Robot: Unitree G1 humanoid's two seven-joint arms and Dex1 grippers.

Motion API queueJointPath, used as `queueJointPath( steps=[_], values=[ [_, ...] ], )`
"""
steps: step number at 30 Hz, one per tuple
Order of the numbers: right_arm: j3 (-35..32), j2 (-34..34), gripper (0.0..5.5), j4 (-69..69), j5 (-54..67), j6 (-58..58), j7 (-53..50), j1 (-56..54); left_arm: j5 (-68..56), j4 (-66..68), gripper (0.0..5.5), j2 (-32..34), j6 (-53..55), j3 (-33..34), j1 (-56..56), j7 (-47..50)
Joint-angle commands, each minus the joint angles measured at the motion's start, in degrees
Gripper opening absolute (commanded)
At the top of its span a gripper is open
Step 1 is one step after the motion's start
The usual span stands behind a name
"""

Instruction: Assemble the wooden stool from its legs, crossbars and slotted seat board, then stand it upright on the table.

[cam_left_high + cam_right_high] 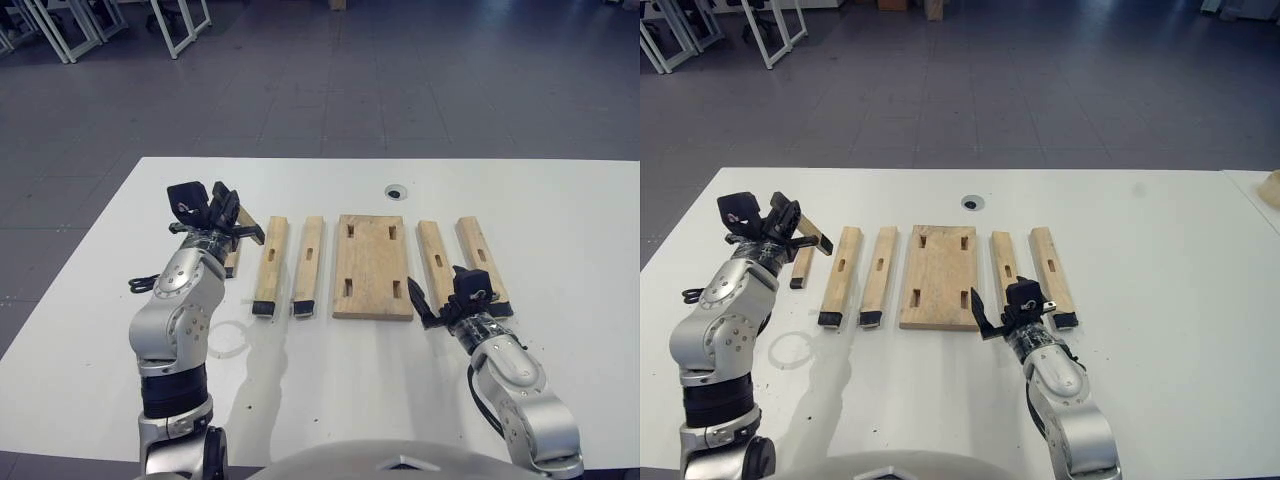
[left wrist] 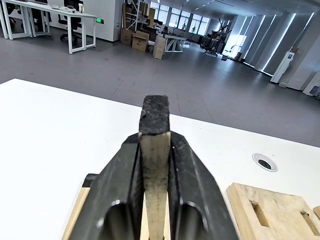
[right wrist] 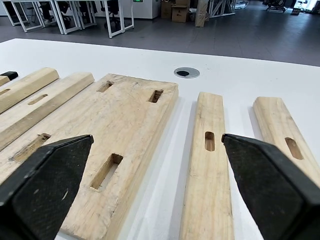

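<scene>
Left wrist view: a thin crossbar [image 2: 154,150] is gripped tight by the L gripper [image 1: 228,212] jaws, above the surface [image 1: 560,230]. R gripper [image 1: 1000,303] jaws are spread wide w/ nothing held, by the seat board [image 1: 372,265] near corner. Legs [image 1: 272,262] are laid each side.

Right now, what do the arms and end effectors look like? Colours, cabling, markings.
The left arm and right arm have rounded silver-grey shells with black joint bands. The left end effector and right end effector are black, with two tapered, wedge-shaped fingers. A black cable loops off the left arm; another runs along the right forearm. No markings are legible.
</scene>
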Motion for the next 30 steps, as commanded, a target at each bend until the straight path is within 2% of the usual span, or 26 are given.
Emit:
queueJointPath(
  steps=[1, 7, 13, 30],
  values=[
    [0.27, 0.63, 4.75, -0.24, -0.45, 0.95, -0.79, -0.03, 2.73, -0.42, 0.43, -0.23, 0.72, -2.13, 1.01, -0.2],
    [0.3, 0.72, 4.75, 0.06, -0.3, 1.0, -0.61, -0.2, 6.37, 3.11, 0.43, -1.07, -2.45, -4.6, 3.51, -2.73],
    [-0.12, 0.54, 4.75, 0.63, -0.19, 1.11, -0.23, -1.05, 8.25, 6.99, 0.43, -2.57, -5.87, -4.39, 4.69, -4.12],
    [0.28, 0.37, 4.75, 1.6, -0.45, 1.13, 0.38, -1.88, 9.6, 9.08, 0.43, -3.48, -7.27, -4.15, 0.84, -5.38]
  ],
)
